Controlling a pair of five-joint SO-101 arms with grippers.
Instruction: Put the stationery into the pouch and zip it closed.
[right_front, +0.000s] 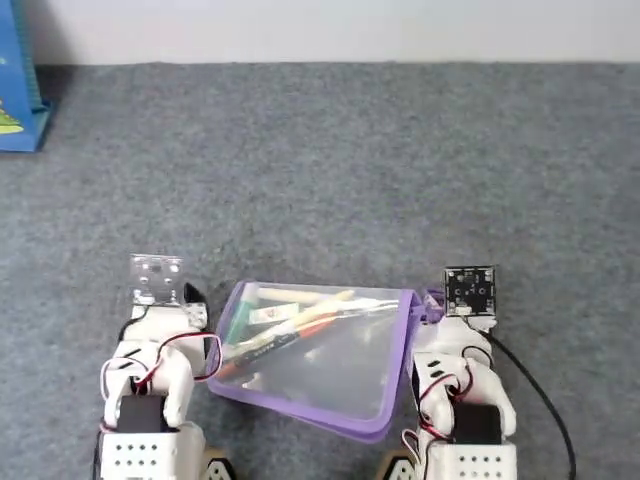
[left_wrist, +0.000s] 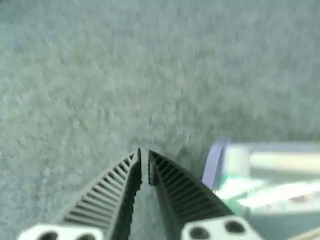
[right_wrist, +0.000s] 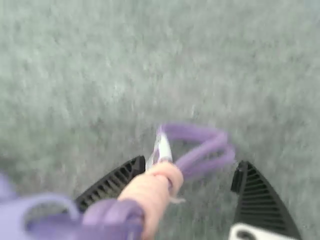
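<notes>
One risk: your right gripper (right_wrist: 189, 166), apart around the zipper pull (right_wrist: 152, 192), could drag the lower-centre pouch (right_front: 340, 385); your left gripper (left_wrist: 144, 156), pinched empty, braces nothing.

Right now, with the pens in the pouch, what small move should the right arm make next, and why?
Probably shut the right gripper on the purple pull loop: its jaws stand open either side of it, and the pens already sit inside the pouch, so zipping likely remains.
</notes>
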